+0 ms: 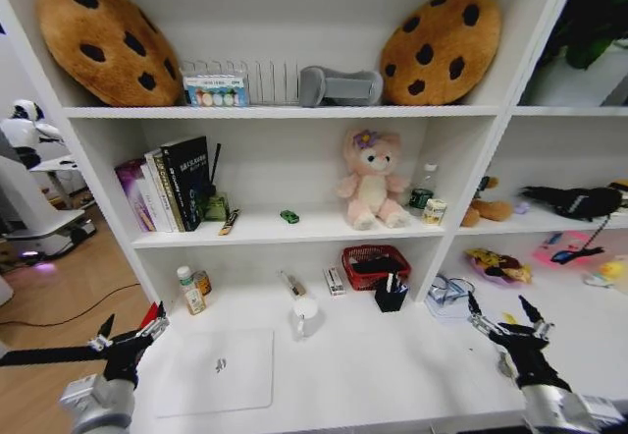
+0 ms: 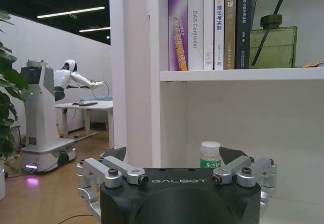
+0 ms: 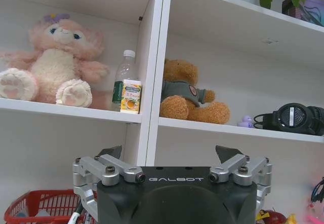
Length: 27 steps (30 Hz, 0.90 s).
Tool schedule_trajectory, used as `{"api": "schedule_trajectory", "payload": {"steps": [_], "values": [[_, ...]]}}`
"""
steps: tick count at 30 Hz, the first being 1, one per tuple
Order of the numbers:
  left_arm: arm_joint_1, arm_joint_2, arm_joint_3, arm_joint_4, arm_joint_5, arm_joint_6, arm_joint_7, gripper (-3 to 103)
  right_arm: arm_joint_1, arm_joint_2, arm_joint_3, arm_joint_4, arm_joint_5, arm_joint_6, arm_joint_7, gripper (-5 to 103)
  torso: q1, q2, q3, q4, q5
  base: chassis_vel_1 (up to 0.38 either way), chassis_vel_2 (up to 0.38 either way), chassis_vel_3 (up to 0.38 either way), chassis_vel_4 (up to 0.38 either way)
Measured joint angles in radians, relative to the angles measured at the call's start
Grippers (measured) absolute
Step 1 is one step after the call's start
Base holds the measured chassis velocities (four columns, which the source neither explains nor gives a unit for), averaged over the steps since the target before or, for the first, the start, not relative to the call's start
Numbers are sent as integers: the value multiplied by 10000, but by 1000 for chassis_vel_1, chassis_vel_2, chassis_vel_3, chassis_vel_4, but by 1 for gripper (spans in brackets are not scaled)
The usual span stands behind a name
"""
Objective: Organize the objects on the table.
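A closed silver laptop (image 1: 216, 370) lies flat at the left front of the white table (image 1: 392, 365). My left gripper (image 1: 130, 328) hovers open just off the laptop's left edge; in its wrist view the left gripper (image 2: 174, 155) faces a white-capped bottle (image 2: 210, 155). Open too, my right gripper (image 1: 500, 308) hangs over the table's right part, and the right gripper (image 3: 169, 153) points at the shelves. Pens stand in a black holder (image 1: 391, 295). On the shelf above sit a tiny green toy car (image 1: 289, 216) and a small can (image 1: 434, 211) (image 3: 131, 96).
A red basket (image 1: 376, 265), a white mug (image 1: 305, 316), a small bottle and a small can (image 1: 192, 292) stand at the table's back. Books (image 1: 167, 184) (image 2: 207, 26), a pink plush (image 1: 371, 179) (image 3: 55, 59) and a brown bear (image 3: 187, 95) fill the shelf. Another robot (image 2: 45, 112) stands far left.
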Motion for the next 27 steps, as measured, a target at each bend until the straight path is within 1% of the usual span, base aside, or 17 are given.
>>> {"api": "schedule_trajectory", "payload": {"steps": [4, 7, 11, 12, 13, 15, 17, 19, 20, 21, 22, 23, 24, 25, 26, 27], "values": [[0, 0, 0, 0, 0, 0, 0, 100, 0, 0, 0, 0, 0, 0, 0, 100, 0, 0, -1, -1, -4, 127, -97, -144, 110], [0, 0, 0, 0, 0, 0, 0, 100, 0, 1, 0, 0, 0, 0, -1, 100, -1, 0, -1, -5, 2, 191, -149, -176, 159], [0, 0, 0, 0, 0, 0, 0, 100, -1, 0, 0, 0, 0, 0, 0, 100, -2, 2, -2, 0, -7, 195, -229, -189, 217], [0, 0, 0, 0, 0, 0, -1, 100, 0, 0, 0, 0, 0, 0, 0, 100, -1, 1, -1, 2, 6, 245, -229, -255, 256], [0, 0, 0, 0, 0, 0, -1, 100, 0, 0, 0, 0, 0, 0, 0, 100, -1, 1, -1, 2, 6, 245, -229, -255, 256], [0, 0, 0, 0, 0, 0, 0, 100, -1, 0, 1, 0, 0, 0, 1, 100, -3, 3, -2, -6, 0, 262, -271, -261, 263], [0, 0, 0, -1, 0, 0, 1, 100, -2, 0, 0, 0, 0, 0, 0, 100, -3, 2, -2, -7, 5, 262, -288, -288, 295], [0, 0, 0, 0, 0, 1, -1, 100, -1, 0, 0, 0, 0, 0, 0, 100, -2, 2, -2, 3, -5, 317, -344, -297, 304], [0, 0, 0, 0, 0, 1, -1, 100, -1, 0, 0, 0, 0, 0, 0, 100, -2, 2, -2, 3, -5, 317, -343, -306, 313], [0, -1, 1, 0, 0, 0, -1, 100, -1, 0, 0, 0, 0, 0, 0, 100, -2, 2, -1, -1, -3, 336, -343, -366, 359], [1, 0, 1, -1, 0, 1, 4, 100, 0, 0, 0, -1, 0, 0, 2, 100, -3, 2, -1, -4, 11, 366, -315, -366, 352], [1, 0, 1, -1, 0, 1, 4, 100, 0, 0, 0, -1, 0, 0, 2, 100, -3, 2, -1, -4, 11, 366, -315, -366, 352], [1, 0, 1, -1, 0, 1, 4, 100, -3, 1, 0, -1, 0, 0, 1, 100, -4, 3, -2, -4, 3, 366, -372, -331, 352], [0, -1, 1, -1, 0, 2, 0, 100, 0, 0, 1, 0, 0, 0, 0, 100, -3, 3, -3, 3, -14, 380, -366, -363, 370], [0, -1, 1, -1, 0, 2, 0, 100, 0, 0, 1, 0, 0, 0, 0, 100, -3, 3, -3, 3, -14, 380, -366, -363, 370], [1, -1, 1, -1, 0, 1, 6, 100, -2, 0, 1, -1, 0, 0, 2, 100, -4, 2, -2, -3, 5, 385, -366, -385, 348]]}}
